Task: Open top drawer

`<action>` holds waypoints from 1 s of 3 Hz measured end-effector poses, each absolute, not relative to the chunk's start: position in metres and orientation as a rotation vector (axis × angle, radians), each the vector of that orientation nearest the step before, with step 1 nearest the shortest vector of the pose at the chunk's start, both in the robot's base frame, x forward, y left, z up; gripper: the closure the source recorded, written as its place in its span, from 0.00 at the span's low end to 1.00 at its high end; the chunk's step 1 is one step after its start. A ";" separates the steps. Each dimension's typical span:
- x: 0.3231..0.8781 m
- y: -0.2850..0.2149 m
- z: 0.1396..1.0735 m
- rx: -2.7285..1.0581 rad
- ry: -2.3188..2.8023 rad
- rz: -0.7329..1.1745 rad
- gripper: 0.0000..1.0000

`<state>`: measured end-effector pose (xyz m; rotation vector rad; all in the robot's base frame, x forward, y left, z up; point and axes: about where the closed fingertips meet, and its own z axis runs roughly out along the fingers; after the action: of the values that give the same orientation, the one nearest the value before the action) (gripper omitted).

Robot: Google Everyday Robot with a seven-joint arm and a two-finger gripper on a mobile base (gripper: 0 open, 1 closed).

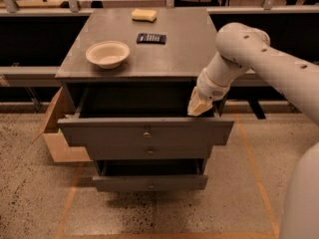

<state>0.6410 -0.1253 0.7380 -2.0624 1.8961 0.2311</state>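
The top drawer (pixel 104 133) of the grey cabinet stands pulled well out, its dark inside showing. Its wide front carries a small round metal knob (pixel 146 133) at the centre. My gripper (pixel 199 106) is at the drawer's right end, its tan tip just behind the top edge of the drawer front and touching or nearly touching it. The white arm comes in from the right. Below, a shorter grey drawer (pixel 149 152) sits under the top one, and the bottom drawer (pixel 149 183) sticks out a little.
On the cabinet top (pixel 189 54) lie a white bowl (pixel 107 53), a yellow sponge (pixel 143 15) and a small dark flat device (pixel 151 38). A cardboard box (pixel 55 133) stands against the cabinet's left side. Orange tape lines (pixel 251 163) mark the speckled floor.
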 end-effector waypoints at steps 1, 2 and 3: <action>0.642 -0.114 0.769 -2.098 1.904 0.194 0.16; 0.642 -0.106 0.782 -2.159 1.885 0.160 0.16; 0.644 -0.104 0.778 -2.162 1.897 0.135 0.39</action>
<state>0.6440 -0.1038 0.7780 -2.1624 1.8975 0.1351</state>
